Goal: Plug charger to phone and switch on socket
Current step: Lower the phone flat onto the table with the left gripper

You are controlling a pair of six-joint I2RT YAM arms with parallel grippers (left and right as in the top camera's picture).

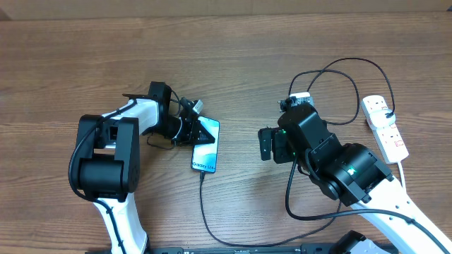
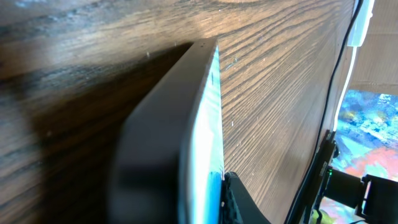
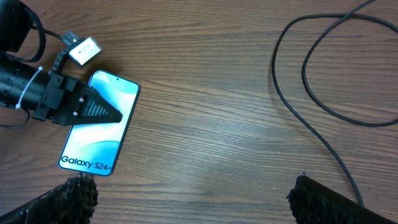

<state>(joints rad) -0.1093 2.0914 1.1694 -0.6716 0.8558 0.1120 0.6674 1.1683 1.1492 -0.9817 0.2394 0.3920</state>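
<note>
The phone's (image 1: pixel 205 144) lower end met the black cable (image 1: pixel 203 212), but the joint was too small in the overhead view to tell if the tip was seated. In the right wrist view that end sat beside a blurred fingertip, with no cable showing there. The left wrist view gave only the phone's dark edge and a sliver of blue screen, close and out of focus. The cable's far end reached the power strip (image 1: pixel 385 127), well to the right of the phone, where the plug and red switches were too small to read.

The left arm lay low and reached in from the left of the phone, its wrist rolled sideways. The left claw (image 1: pixel 203 138) was closed on the phone. One black finger (image 3: pixel 99 111) lay across the screen above the "Galaxy S24" text, and the other finger was hidden. The phone was held just above the wooden table (image 1: pixel 233 42), near its middle.

The right arm rose from the lower right. Its claw (image 3: pixel 191 186) hung to the right of the phone, apart from it, with the fingers spread wide and nothing between them.

From the phone the cable ran toward the table's near edge, then swung right behind the right arm and looped toward the strip. A small white block (image 3: pixel 84 50) on a wire sat just beyond the phone's top end.
</note>
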